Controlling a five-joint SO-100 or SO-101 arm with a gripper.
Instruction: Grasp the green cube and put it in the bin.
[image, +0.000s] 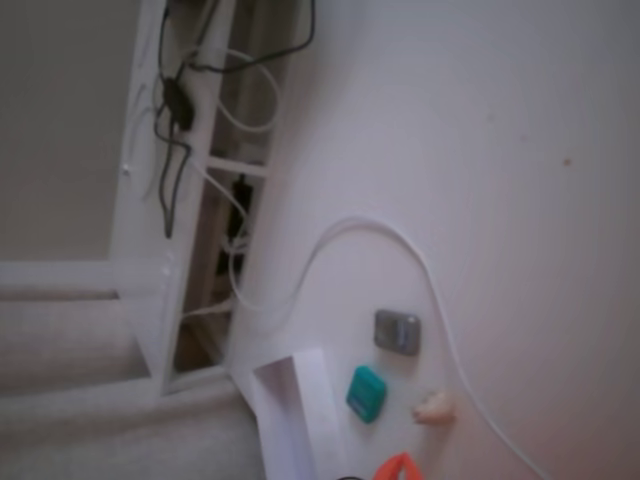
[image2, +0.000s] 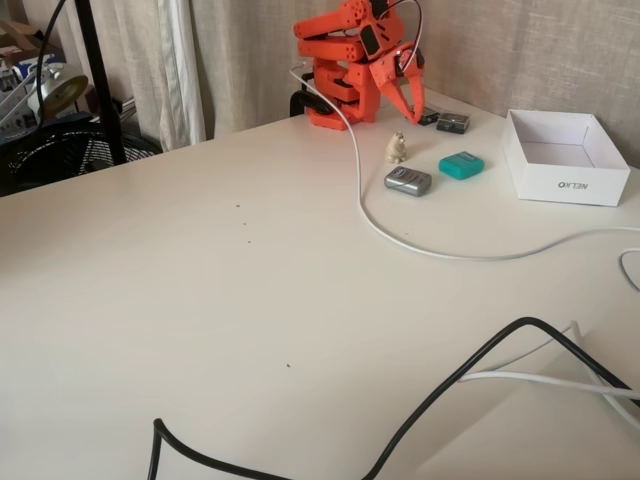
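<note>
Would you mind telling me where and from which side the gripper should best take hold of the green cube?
Probably from above, closing across the two longer flat sides of the green cube. It lies flat on the table, low and rounded, with clear gaps to the grey square and the bin.

Arm folded; gripper (image2: 409, 104) seemingly closed.

Both fixed views get soft, even daylight, no harsh glare. One is blurry all over and washed out, so the white table (image: 500, 150) barely has any contrast, and the whole picture sits tilted. The other is way sharper: the white cable (image2: 400, 238) and black cable (image2: 470, 370) cast only faint, short shadows.
</note>
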